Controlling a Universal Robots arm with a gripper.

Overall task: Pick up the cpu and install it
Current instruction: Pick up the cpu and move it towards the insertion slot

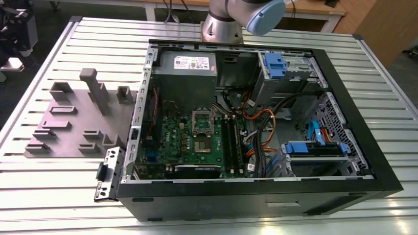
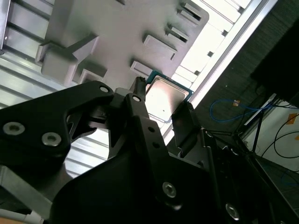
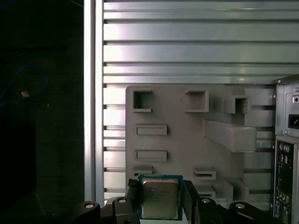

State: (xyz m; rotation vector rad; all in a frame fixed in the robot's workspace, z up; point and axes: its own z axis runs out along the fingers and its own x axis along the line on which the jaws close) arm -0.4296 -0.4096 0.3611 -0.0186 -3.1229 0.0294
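The cpu (image 3: pixel 160 203) is a small square chip with a silver-grey top and a green rim. My gripper (image 3: pixel 161 196) is shut on it, one black finger (image 3: pixel 132 195) against each side. In the second wrist view the cpu (image 2: pixel 164 95) shows between the same fingers (image 2: pixel 138 100) of the gripper (image 2: pixel 161 111). It hangs in the air above the grey fixture plate (image 3: pixel 177 140). In the exterior view the motherboard's socket (image 1: pixel 203 145) lies bare inside the open computer case (image 1: pixel 339 98), with its silver frame (image 1: pixel 202 121) standing up behind it.
The grey fixture plate (image 1: pixel 72 122) with raised blocks lies on the slatted metal table (image 1: pixel 58 196) at the exterior view's left of the case. Inside the case are black memory sticks (image 1: pixel 230 142), cables (image 1: pixel 261 122), blue drive bays (image 1: pixel 313 147) and a power supply (image 1: pixel 186 66). The arm's base (image 1: pixel 225 22) stands behind the case.
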